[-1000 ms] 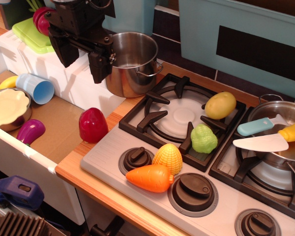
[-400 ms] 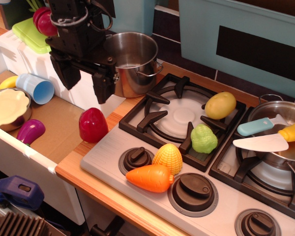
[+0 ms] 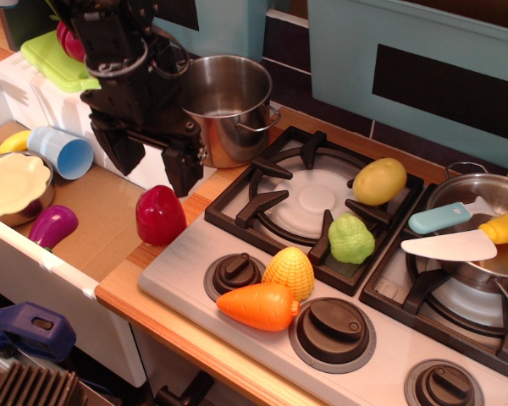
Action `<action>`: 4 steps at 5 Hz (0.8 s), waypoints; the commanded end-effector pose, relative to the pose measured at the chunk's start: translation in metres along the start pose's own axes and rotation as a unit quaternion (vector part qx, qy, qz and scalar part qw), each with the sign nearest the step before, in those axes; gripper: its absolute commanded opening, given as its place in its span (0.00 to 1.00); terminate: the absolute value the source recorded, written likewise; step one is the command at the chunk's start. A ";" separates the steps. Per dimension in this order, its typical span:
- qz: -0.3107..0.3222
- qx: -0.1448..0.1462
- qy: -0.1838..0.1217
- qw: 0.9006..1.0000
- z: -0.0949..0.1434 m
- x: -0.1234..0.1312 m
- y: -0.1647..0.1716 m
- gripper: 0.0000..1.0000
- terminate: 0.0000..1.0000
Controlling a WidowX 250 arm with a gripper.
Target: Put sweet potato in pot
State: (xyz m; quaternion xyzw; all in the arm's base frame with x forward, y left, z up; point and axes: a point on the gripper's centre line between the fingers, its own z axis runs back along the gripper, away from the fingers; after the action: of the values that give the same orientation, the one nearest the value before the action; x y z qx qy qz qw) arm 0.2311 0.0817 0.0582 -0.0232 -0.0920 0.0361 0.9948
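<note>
Pincer (image 3: 155, 163) wide open, empty, just above sweet potato (image 3: 160, 215), upright on bench (image 3: 110, 292) left of stove. Pot (image 3: 224, 108) behind. Advice: centre, straddle widest part, close gently; glossy shell may slip.

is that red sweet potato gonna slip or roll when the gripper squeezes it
Likely slippery: the sweet potato looks glossy, tapering upward. It stands upright, so it probably won't roll unless tipped. It looks like rigid plastic; the open gripper above shouldn't deform it.
</note>
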 end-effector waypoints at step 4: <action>0.010 -0.046 -0.012 0.999 -0.029 -0.008 0.010 1.00 0.00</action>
State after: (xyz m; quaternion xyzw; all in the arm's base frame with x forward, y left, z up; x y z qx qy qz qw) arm 0.2242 0.0850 0.0185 -0.0733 -0.1040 0.0533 0.9904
